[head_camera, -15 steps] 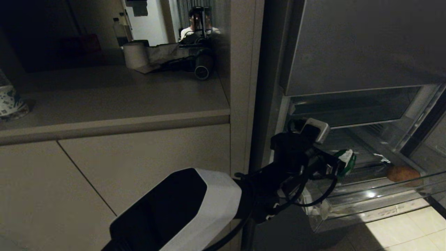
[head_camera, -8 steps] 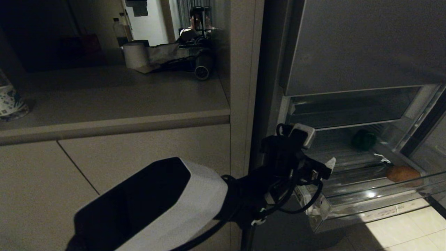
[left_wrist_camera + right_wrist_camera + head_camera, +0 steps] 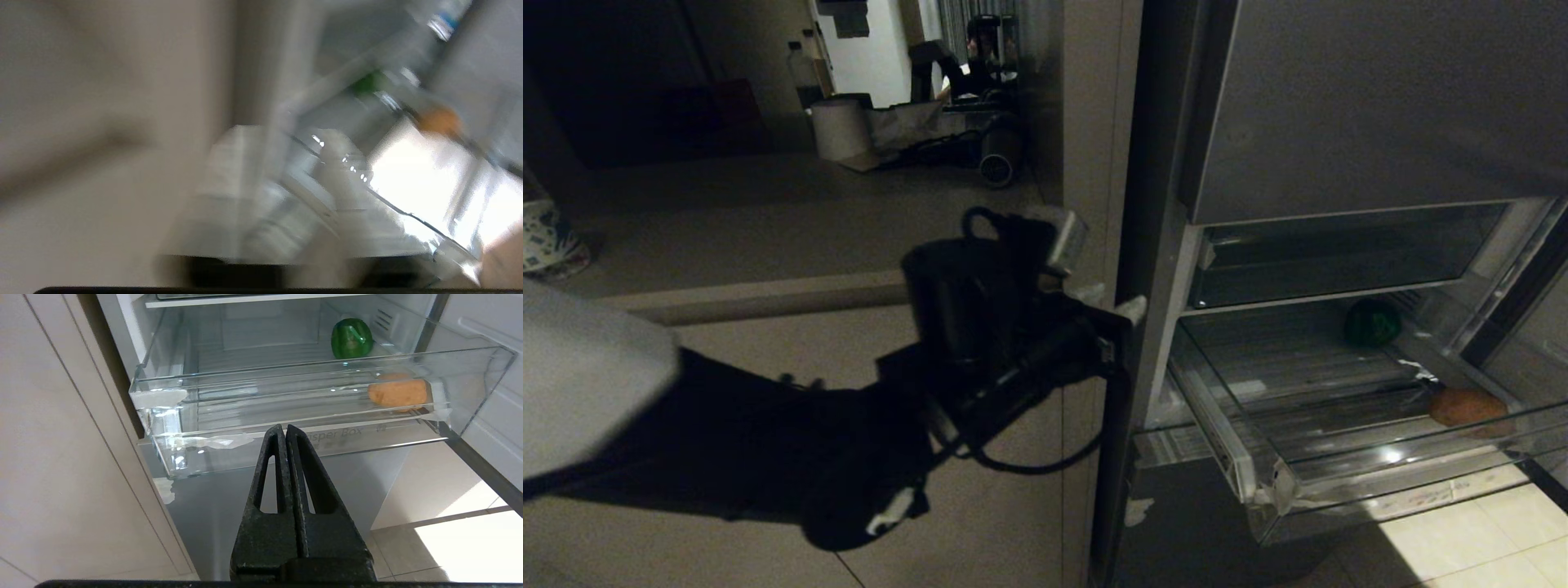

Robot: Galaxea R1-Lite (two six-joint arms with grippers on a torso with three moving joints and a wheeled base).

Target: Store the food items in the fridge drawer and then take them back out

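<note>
The fridge drawer (image 3: 1262, 482), a clear bin, stands pulled out. A green bell pepper (image 3: 1372, 321) lies at its back. A tan potato (image 3: 1468, 406) rests near its front right corner. My left gripper (image 3: 1109, 300) hangs in front of the cabinet edge, left of the drawer and apart from it, open and empty. Its own view is smeared by motion, showing the pepper (image 3: 367, 81) and potato (image 3: 439, 119) far off. My right gripper (image 3: 284, 428) is shut on nothing, low before the drawer (image 3: 245, 400), looking at the pepper (image 3: 351, 338) and potato (image 3: 397, 393).
A beige countertop (image 3: 768, 220) on the left carries a white paper roll (image 3: 840, 129), a bottle (image 3: 800, 73) and a patterned cup (image 3: 547, 237). A grey fridge panel (image 3: 1380, 106) hangs above the drawer. Another grey panel (image 3: 1176, 523) sits beneath it. Pale floor tiles (image 3: 1478, 531) lie lower right.
My left gripper let go of the pepper inside the drawer, then drew back out to the left and upward. The pepper now lies at the drawer's back. The right arm stayed still.
</note>
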